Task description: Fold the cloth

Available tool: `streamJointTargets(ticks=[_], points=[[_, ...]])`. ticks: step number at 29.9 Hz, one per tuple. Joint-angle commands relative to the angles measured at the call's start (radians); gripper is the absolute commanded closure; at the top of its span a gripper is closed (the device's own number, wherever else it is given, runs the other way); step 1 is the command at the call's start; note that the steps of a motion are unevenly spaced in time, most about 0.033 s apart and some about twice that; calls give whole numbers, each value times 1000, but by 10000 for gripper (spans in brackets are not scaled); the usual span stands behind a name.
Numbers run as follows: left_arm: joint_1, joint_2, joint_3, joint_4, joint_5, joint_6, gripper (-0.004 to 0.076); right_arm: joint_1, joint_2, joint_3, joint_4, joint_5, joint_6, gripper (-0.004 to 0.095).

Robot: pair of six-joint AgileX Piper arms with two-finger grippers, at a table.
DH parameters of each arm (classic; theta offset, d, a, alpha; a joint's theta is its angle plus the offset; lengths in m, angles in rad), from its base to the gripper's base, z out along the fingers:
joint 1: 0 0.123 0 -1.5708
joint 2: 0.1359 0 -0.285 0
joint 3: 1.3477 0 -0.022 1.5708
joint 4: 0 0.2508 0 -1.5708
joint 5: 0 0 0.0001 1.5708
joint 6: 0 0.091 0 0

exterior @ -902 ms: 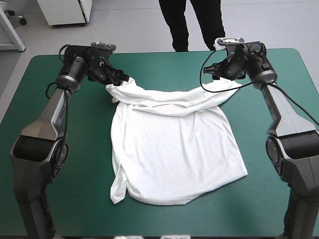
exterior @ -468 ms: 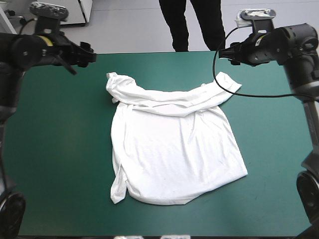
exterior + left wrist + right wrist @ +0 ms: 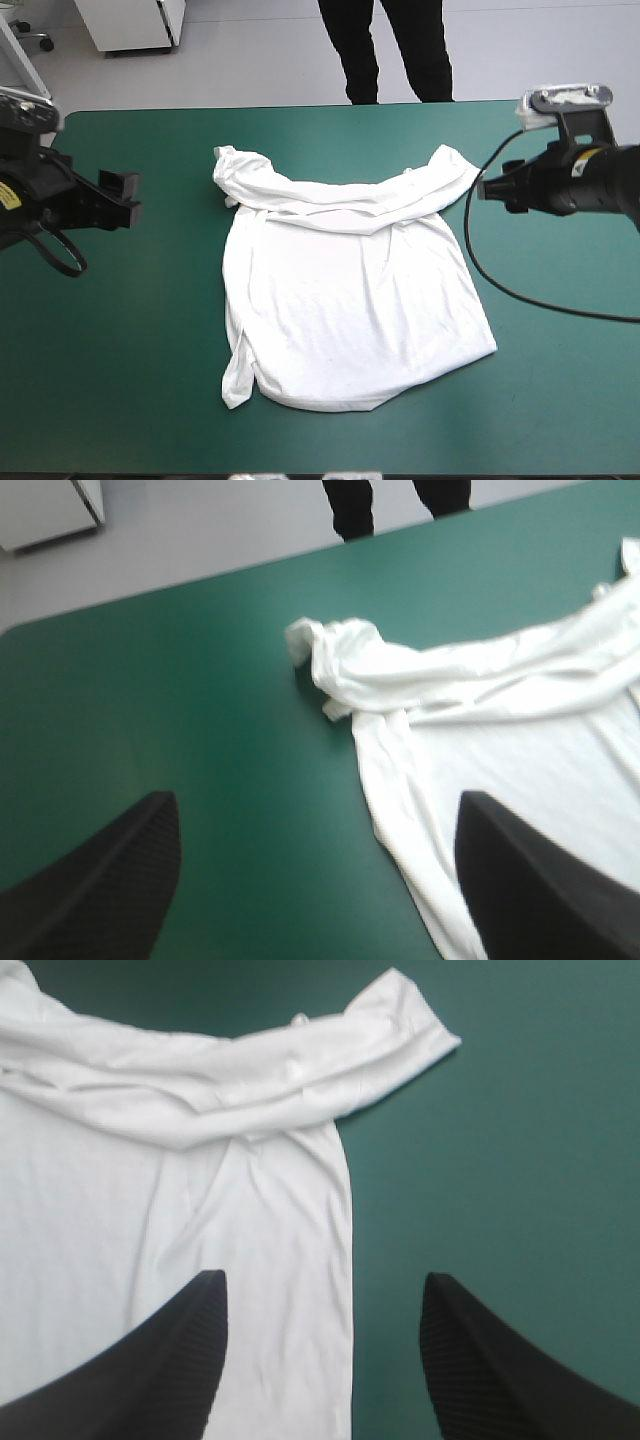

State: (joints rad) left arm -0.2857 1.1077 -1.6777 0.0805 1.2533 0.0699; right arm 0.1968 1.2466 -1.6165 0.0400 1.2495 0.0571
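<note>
Teal-green tabletop (image 3: 120,400) carries the white T-shirt (image 3: 350,300) at its centre, spread flat. Its hem lies toward 6 o'clock, with the corner at 7 o'clock curled. At 9 o'clock the left pincer (image 3: 315,800) stands clear of the cloth, spread and empty. At 3 o'clock the right pincer (image 3: 322,1277) is likewise spread and empty, and the shirt's side edge shows between its black fingers (image 3: 170,1360). Toward 12 o'clock the shirt's upper part lies doubled back in a rumpled band.

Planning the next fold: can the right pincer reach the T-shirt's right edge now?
Probably yes: the right pincer is open, the T-shirt has its side edge just ahead of the gap between the fingers, and nothing blocks the way.
</note>
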Motion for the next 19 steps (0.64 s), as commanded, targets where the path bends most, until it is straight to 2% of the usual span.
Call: streamJointTargets(ticks=[1,6,11,19], points=[[-48,-22,81,11,36,-43,178,-5,-108,111,-17,-14,-13,376],[-55,-22,210,-12,36,-93,178,-5,-184,229,-58,-9,-11,376],[-65,-22,377,-89,24,-160,178,-5,-200,260,-85,-11,2,376],[-182,-1,625,-92,-133,-296,178,-5,-200,264,-83,-69,34,376]])
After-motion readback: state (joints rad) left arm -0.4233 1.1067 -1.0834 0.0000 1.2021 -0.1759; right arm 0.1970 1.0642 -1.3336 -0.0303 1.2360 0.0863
